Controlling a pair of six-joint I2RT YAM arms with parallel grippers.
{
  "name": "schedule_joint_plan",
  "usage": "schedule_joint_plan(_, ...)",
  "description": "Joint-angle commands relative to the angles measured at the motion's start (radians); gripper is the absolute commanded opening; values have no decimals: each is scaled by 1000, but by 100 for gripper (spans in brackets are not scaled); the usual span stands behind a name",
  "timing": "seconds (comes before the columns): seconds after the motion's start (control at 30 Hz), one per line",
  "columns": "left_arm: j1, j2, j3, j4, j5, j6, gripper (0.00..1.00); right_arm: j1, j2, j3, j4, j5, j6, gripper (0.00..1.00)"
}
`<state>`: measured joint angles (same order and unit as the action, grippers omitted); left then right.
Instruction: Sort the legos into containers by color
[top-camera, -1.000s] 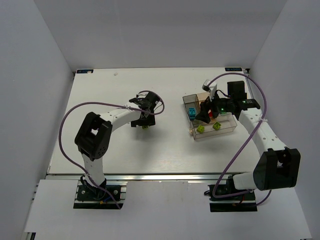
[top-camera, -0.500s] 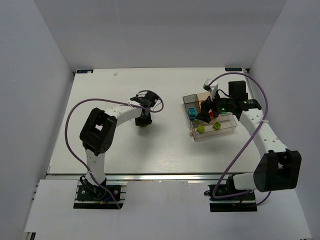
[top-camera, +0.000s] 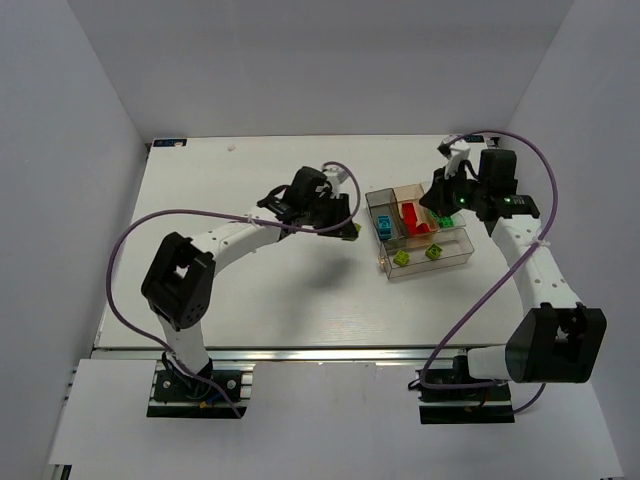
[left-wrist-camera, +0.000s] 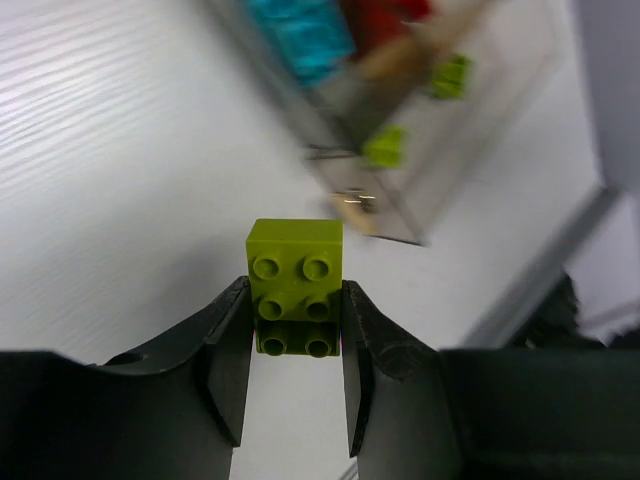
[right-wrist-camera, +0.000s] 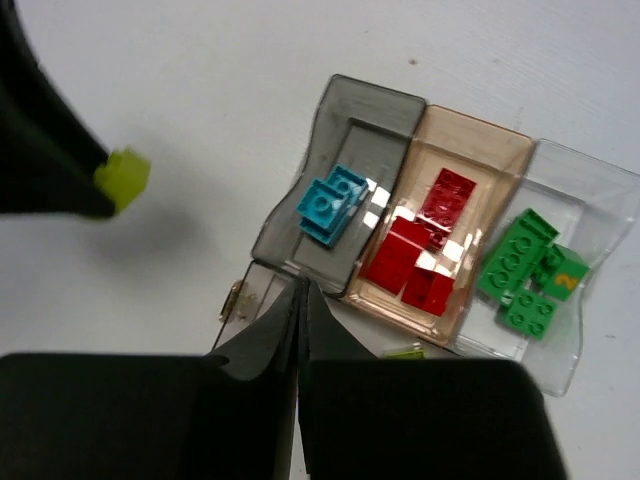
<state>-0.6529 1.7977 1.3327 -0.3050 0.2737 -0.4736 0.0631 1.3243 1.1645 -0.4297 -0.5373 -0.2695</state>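
Observation:
My left gripper (left-wrist-camera: 295, 310) is shut on a yellow-green lego (left-wrist-camera: 295, 285), held above the table just left of the container (top-camera: 430, 265). In the top view that lego (top-camera: 354, 230) sits at the tip of the left gripper (top-camera: 347, 226). The divided box (right-wrist-camera: 372, 97) holds light blue legos (right-wrist-camera: 332, 203) in the grey section, red legos (right-wrist-camera: 415, 250) in the tan one and green legos (right-wrist-camera: 525, 268) in the clear one. Two yellow-green legos (top-camera: 401, 258) lie in its front section. My right gripper (right-wrist-camera: 300, 292) is shut and empty, hovering over the box's rear right (top-camera: 441, 200).
White walls enclose the table on three sides. The left arm's purple cable (top-camera: 200, 215) arcs over the table's left half. The right arm (top-camera: 530, 260) runs along the box's right side. A small metal hinge (right-wrist-camera: 236, 300) sits on the box's front corner.
The left gripper closed on the yellow-green lego, lifted it and carried it right toward the box. The right gripper stayed above the box and shut.

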Motion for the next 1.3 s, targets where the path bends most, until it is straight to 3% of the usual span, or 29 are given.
schedule_joint_plan(0.0,-42,24,61,145,320,52,0,-55,24,50,61,13,165,0)
schedule_joint_plan(0.17,-108,112,141,193,372,61,0,-120,26,63,63,11,194,0)
schedule_joint_plan(0.3,-146,239,345,83,375,99,0,-149,16,58,63,-1,196,0)
schedule_joint_plan(0.37,-158,296,393,41,357,118,7,-160,9,55,60,-13,194,0)
schedule_joint_plan(0.4,-159,311,413,27,345,122,15,-169,9,54,57,-16,196,0)
schedule_joint_plan(0.67,-168,384,519,-36,274,132,53,-193,-7,31,42,-65,179,1)
schedule_joint_plan(0.7,-168,376,520,-34,265,132,56,-195,-5,31,37,-75,170,5)
schedule_joint_plan(0.73,-168,371,523,-34,260,130,58,-195,-7,32,29,-105,164,20)
schedule_joint_plan(0.8,-168,349,533,-31,245,124,61,-201,1,40,9,-142,145,31)
schedule_joint_plan(0.83,-159,338,534,-31,239,122,61,-203,1,43,3,-176,130,41)
schedule_joint_plan(0.93,-149,284,507,-6,222,110,68,-203,0,38,0,-213,125,51)
schedule_joint_plan(1.0,-149,241,476,6,216,98,64,-203,1,38,0,-227,116,57)
schedule_joint_plan(1.07,-140,194,433,23,185,78,52,-203,-2,38,-6,-239,93,63)
schedule_joint_plan(1.1,-128,163,371,27,130,70,31,-203,-4,38,-12,-240,82,66)
schedule_joint_plan(1.2,-100,28,210,29,43,32,5,-201,-10,38,-37,-236,53,68)
schedule_joint_plan(1.27,-73,-95,102,59,-31,-2,9,-201,-10,44,-53,-227,59,68)
